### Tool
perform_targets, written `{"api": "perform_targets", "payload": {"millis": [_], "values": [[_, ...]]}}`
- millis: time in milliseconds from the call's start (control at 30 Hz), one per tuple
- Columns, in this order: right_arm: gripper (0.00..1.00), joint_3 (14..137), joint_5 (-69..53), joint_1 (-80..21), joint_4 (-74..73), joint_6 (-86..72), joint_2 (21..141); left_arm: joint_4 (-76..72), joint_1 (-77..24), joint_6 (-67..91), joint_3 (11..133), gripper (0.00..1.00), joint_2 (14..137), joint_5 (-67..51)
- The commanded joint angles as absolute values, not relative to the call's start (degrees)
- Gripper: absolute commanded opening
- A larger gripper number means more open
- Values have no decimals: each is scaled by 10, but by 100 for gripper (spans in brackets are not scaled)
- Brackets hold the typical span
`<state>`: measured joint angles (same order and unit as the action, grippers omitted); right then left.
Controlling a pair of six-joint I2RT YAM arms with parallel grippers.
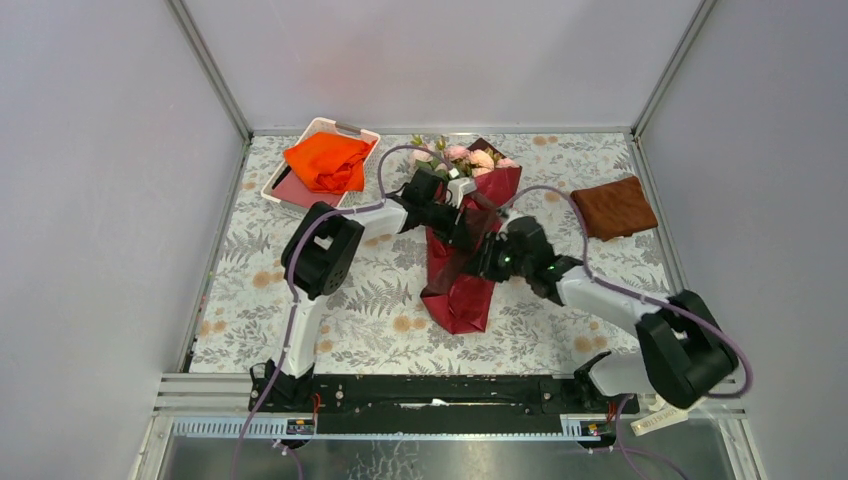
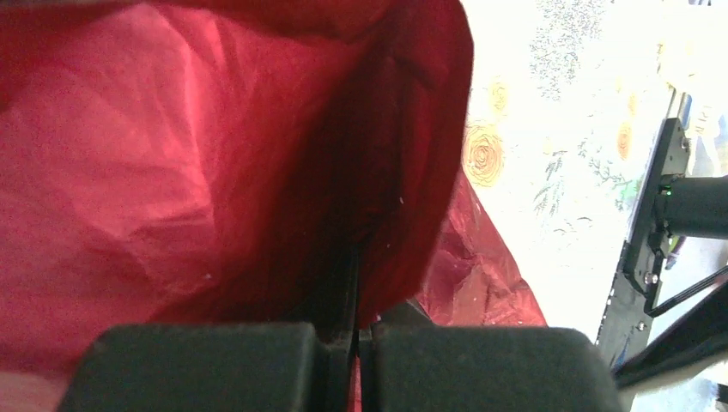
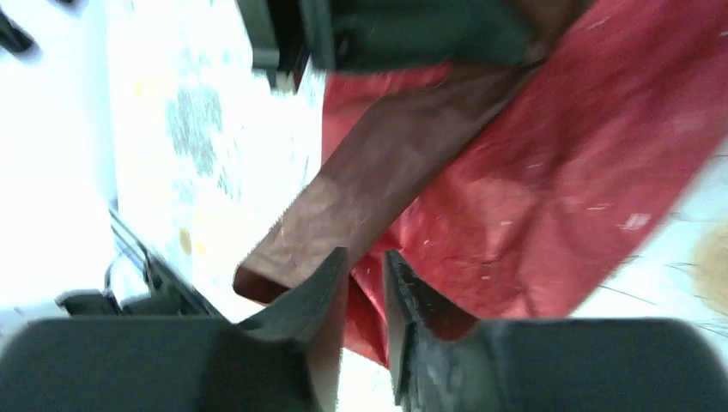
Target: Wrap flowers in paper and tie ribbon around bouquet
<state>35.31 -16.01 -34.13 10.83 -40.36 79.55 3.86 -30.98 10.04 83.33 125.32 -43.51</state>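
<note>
The dark red paper [image 1: 462,290] lies folded lengthwise over the flowers [image 1: 468,158] at mid-table; pink roses and leaves poke out of its far end. My left gripper [image 2: 356,339] is shut on a raised flap of the paper [image 2: 172,154], which fills its view. Next to the bundle's right side, my right gripper [image 3: 365,266] has its jaws a narrow gap apart with nothing pinched between them. It hovers beside that lifted flap [image 3: 386,163] and over the red sheet [image 3: 549,172]. In the top view both grippers [image 1: 470,232] [image 1: 487,262] meet over the bundle's middle. The ribbon is at the front right, beside my right arm's base.
A white tray [image 1: 318,127] holding a folded orange cloth [image 1: 328,162] stands at the back left. A folded brown cloth [image 1: 614,207] lies at the back right. Grey walls close in the floral table [image 1: 300,300] on three sides.
</note>
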Motion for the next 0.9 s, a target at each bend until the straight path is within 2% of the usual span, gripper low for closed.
{"api": "perform_targets", "payload": {"millis": [0,100,200,233,300,433,500,700,867], "values": [[39,362,-135,-258,20,-356,724,40,-305,68,835,0,1245,-409],[64,349,-162,-199,38,-333,743,40,-306,72,839,0,1244,-409],[68,376,-182,-176,46,-298,820,43,-307,78,845,0,1239,-412],[66,385,-193,-172,57,-291,849,44,-306,80,846,0,1234,-413],[55,400,-208,-166,76,-286,901,50,-307,84,848,0,1221,-418],[14,421,-242,-165,131,-290,987,55,-311,101,852,0,1181,-435],[1,429,-277,-166,176,-306,1023,55,-314,110,857,0,1165,-442],[0,475,-318,-197,248,-348,1084,64,-315,127,894,0,1186,-446],[0,480,-326,-204,271,-365,1081,55,-315,127,899,0,1234,-429]]}}
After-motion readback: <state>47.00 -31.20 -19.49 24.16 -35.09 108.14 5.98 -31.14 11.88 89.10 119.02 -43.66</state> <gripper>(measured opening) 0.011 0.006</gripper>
